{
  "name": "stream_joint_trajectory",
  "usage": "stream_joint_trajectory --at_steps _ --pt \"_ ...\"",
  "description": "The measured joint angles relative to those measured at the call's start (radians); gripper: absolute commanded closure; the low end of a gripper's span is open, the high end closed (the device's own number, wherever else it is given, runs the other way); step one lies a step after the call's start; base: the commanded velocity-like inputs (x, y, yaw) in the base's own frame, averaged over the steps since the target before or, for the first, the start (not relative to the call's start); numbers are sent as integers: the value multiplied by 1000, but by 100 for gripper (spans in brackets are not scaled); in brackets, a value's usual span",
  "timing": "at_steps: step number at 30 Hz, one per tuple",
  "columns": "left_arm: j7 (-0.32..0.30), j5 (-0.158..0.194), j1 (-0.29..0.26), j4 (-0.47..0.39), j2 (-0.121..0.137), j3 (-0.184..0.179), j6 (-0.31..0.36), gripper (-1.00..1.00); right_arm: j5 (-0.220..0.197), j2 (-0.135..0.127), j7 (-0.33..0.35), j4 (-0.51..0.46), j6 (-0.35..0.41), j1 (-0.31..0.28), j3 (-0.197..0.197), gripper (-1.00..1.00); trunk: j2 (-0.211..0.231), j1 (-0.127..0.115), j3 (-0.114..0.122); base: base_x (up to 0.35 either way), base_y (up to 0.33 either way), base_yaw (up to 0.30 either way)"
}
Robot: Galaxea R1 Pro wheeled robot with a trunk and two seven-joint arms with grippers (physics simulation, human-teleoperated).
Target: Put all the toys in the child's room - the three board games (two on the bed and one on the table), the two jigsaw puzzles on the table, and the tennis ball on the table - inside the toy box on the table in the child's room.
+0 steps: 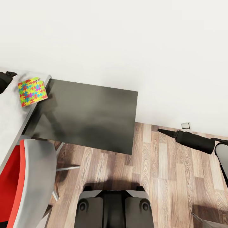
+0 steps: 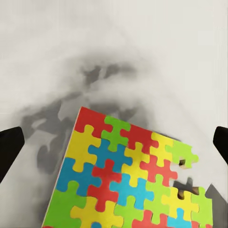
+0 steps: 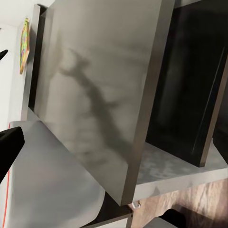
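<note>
Table (image 1: 85, 114) spans the head view's left and centre, and one jigsaw puzzle (image 1: 31, 91) lies on its light top at upper left, not yet boxed. Left gripper (image 2: 114, 142) hovers over it, jaws wide, empty. Right gripper (image 1: 164, 131): aperture unclear.

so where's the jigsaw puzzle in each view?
Head view: jigsaw puzzle at the left, on the light grey top by the dark grey wing.
Left wrist view: close up, lower centre, lying flat.
Right wrist view: thin colourful sliver seen edge-on at the far left.
Shared landmark: the light grey top.
</note>
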Motion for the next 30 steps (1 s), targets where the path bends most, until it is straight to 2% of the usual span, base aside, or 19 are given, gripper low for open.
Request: stream_joint_trajectory --at_steps 3,5,10,12,15,17,18,20,21,23,24,26,27,28,29,30 --pt "0 5 1 -24 9 19 16 -100 0 1 0 0 0 0 -1 -100 0 0 0 0 0 0" --pt "1 13 1 -48 15 46 41 -100 0 1 -1 1 0 -1 -1 -100 0 0 0 0 0 0" --pt "4 23 -1 -65 19 74 78 -100 1 5 -9 4 0 -5 -1 -100 0 0 0 0 0 0" --pt "10 32 -6 -77 22 94 130 -100 0 15 -34 11 0 -15 -3 -100 0 0 0 0 0 0" --pt "12 36 -9 -83 22 102 161 -100 -2 22 -54 14 0 -26 -3 -100 0 0 0 0 0 0" --pt "14 43 -19 -110 21 118 222 -100 -6 43 -106 18 1 -57 -5 -100 0 0 0 0 0 0" --pt "14 42 -19 -110 21 118 223 -100 -5 44 -107 18 1 -58 -5 -100 0 0 0 0 0 0" --pt "18 50 -24 -166 15 134 277 -100 -8 74 -169 27 1 -99 -6 -100 0 0 0 0 0 0" --pt "18 49 -24 -167 15 134 278 -100 -8 75 -170 27 1 -99 -6 -100 0 0 0 0 0 0" --pt "20 59 -28 -215 -1 146 322 -100 -11 112 -229 42 1 -137 -5 -100 0 0 0 0 0 0" --pt "20 58 -28 -216 -1 146 323 -100 -11 113 -230 43 1 -137 -5 -100 0 0 0 0 0 0" --pt "22 68 -30 -248 -25 162 355 -100 -13 150 -270 53 1 -164 -5 -100 0 0 0 0 0 0" --pt "22 67 -30 -248 -25 163 355 -100 -12 151 -271 53 1 -164 -5 -100 0 0 0 0 0 0" --pt "22 72 -31 -262 -36 174 367 -100 -14 168 -286 57 1 -175 -4 -100 0 0 0 0 0 0" --pt "22 71 -31 -262 -36 175 368 -100 -13 168 -286 57 1 -175 -4 -100 0 0 0 0 0 0" --pt "22 75 -31 -275 -45 188 378 -100 -14 183 -298 59 1 -184 -4 -100 0 0 0 0 0 0"
